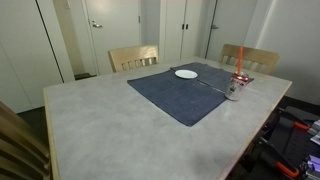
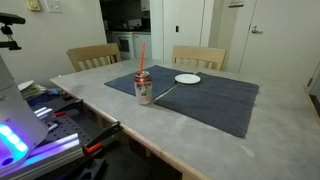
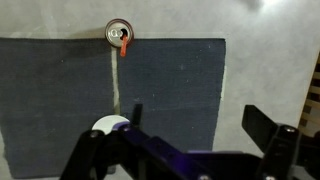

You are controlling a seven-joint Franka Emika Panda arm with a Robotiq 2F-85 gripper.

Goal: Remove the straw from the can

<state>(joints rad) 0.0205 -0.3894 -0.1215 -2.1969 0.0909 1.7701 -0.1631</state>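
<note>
The silvery can with red markings [image 1: 236,89] stands upright on the dark blue mat [image 1: 185,95], near the mat's corner. The red-orange straw [image 1: 240,60] stands in it and rises well above the rim. Both also show in an exterior view, the can [image 2: 144,91] and the straw [image 2: 141,58]. In the wrist view the can [image 3: 119,32] is far off at the top, seen from above, with the straw [image 3: 123,45] poking out. My gripper [image 3: 200,120] is open and empty, high above the mat, far from the can. Part of the arm shows at the left edge of the second exterior view.
A flat white plate [image 1: 186,73] lies on the mat, also in the wrist view [image 3: 108,126]. A thin strip of bare table lies between can and plate. Two wooden chairs [image 1: 133,57] stand at the table's far side. Cluttered equipment [image 2: 60,115] sits beside the table edge.
</note>
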